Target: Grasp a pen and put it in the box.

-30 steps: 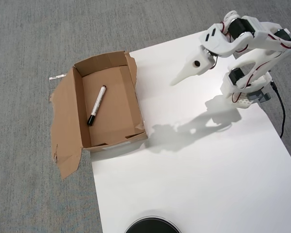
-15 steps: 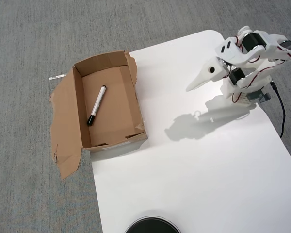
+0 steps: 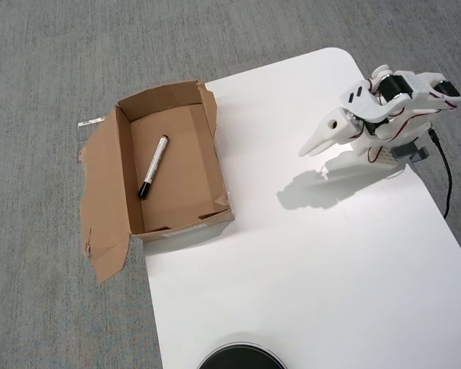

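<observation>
The pen [image 3: 154, 166], white with a black cap, lies slantwise on the floor of the brown cardboard box [image 3: 211, 157] at the table's left edge in the overhead view. One box flap [image 3: 101, 200] sticks out past the table edge, over the carpet. My white gripper [image 3: 309, 148] is far to the right of the box, folded back near the arm's base, fingers together and nothing between them.
The white table [image 3: 307, 261] spans the right and lower part of the view over grey carpet. A round black object [image 3: 240, 358] pokes in at the bottom edge. A black cable [image 3: 446, 177] runs down from the arm's base at the right.
The arm has pulled back to the right and folded toward its base, away from the box. The pen has stayed still in the box.
</observation>
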Action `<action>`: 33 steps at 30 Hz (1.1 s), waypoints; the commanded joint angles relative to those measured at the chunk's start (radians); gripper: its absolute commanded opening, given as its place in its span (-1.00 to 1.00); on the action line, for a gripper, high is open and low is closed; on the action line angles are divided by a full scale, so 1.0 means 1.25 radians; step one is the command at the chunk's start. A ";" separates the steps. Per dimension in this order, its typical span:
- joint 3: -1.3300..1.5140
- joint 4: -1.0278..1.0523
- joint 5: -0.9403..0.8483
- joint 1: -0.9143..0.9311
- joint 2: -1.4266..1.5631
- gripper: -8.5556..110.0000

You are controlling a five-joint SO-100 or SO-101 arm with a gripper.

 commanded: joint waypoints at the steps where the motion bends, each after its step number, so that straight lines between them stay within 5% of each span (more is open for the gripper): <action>1: 0.045 0.000 0.018 -0.002 0.045 -0.56; 27: 0.279 0.045 0.105 0.003 0.119 -0.57; 33: 0.277 0.171 0.104 0.002 0.120 -0.76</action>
